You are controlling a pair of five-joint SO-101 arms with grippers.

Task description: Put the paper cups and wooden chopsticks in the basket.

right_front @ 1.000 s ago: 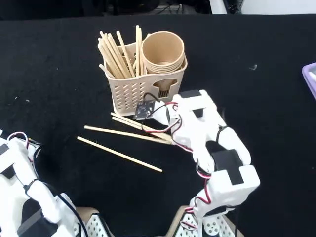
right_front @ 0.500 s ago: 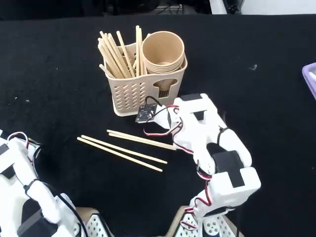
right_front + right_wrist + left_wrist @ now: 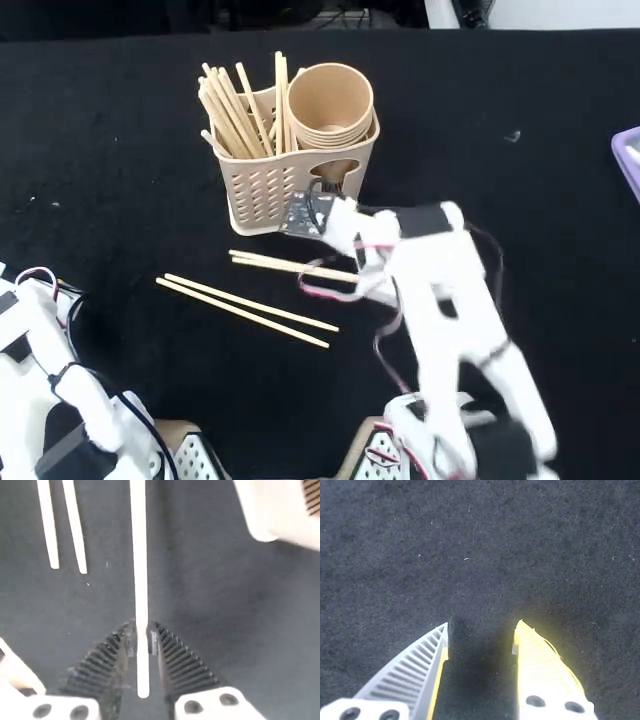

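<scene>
From above I see the basket point(image 3: 262, 190) on the counter point(image 3: 520, 230), with stacked paper cups point(image 3: 330, 100) and bundled chopsticks point(image 3: 232, 112) standing inside it. 2 loose chopsticks point(image 3: 245, 309) lie in front.

In my left wrist view, the left fingers point(image 3: 410, 680) are apart above the counter.

In my right wrist view, the right fingers point(image 3: 182, 660) are clamped on the two held chopsticks point(image 3: 138, 555), near the basket.

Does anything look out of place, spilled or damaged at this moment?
Nothing looks damaged or spilled. Two loose chopsticks lie on the black table outside the basket, so they are not yet where they belong. The right gripper is shut on two held chopsticks just beside the basket.
</scene>
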